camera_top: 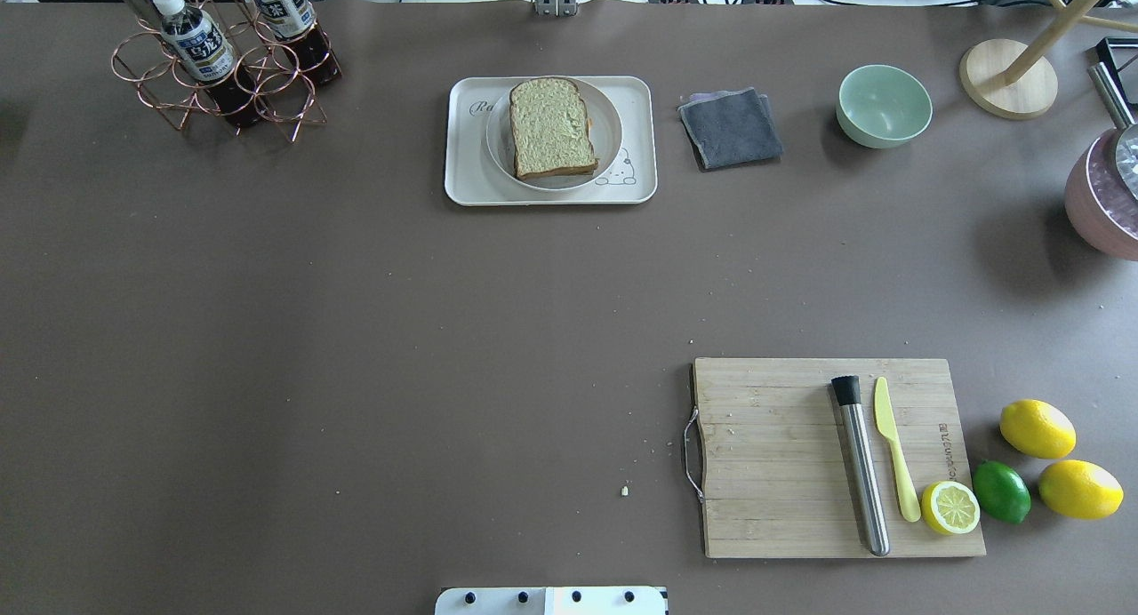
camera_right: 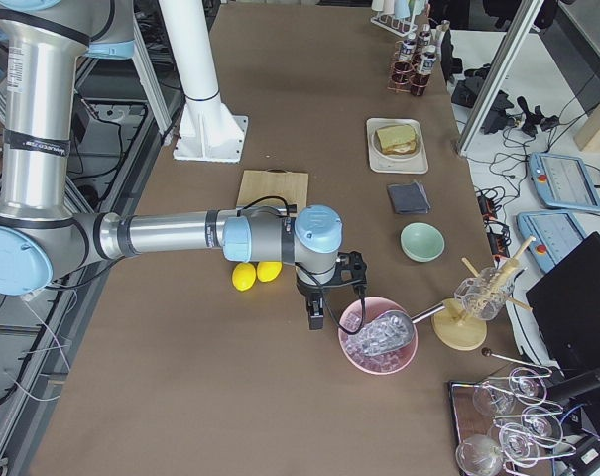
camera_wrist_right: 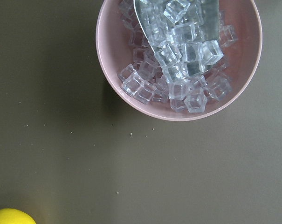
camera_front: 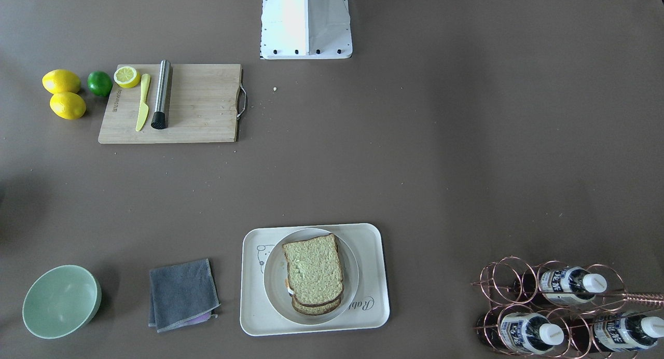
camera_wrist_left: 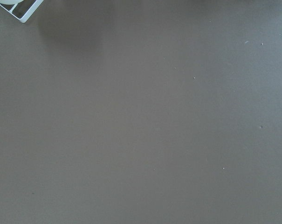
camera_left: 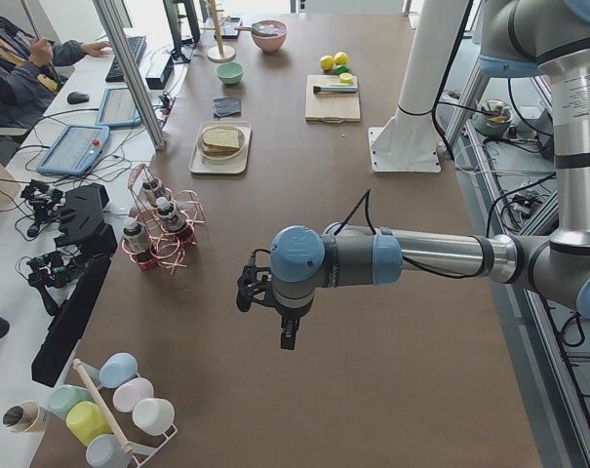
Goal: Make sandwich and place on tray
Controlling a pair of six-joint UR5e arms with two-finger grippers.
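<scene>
sandwich on tray (plate between), well apart from left gripper, right gripper

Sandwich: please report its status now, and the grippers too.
Both out at table ends: left gripper, right gripper, open or shut cannot tell. Assembled sandwich on round plate, plate on tray. No arm near tray.

On cutting board: 1 knife, 1 muddler, 1 lemon half. Just beside it: 2 lemons, 1 lime. Well apart: 1 tray, 1 sandwich, 1 cloth, 1 green bowl, 3 bottles.
</scene>
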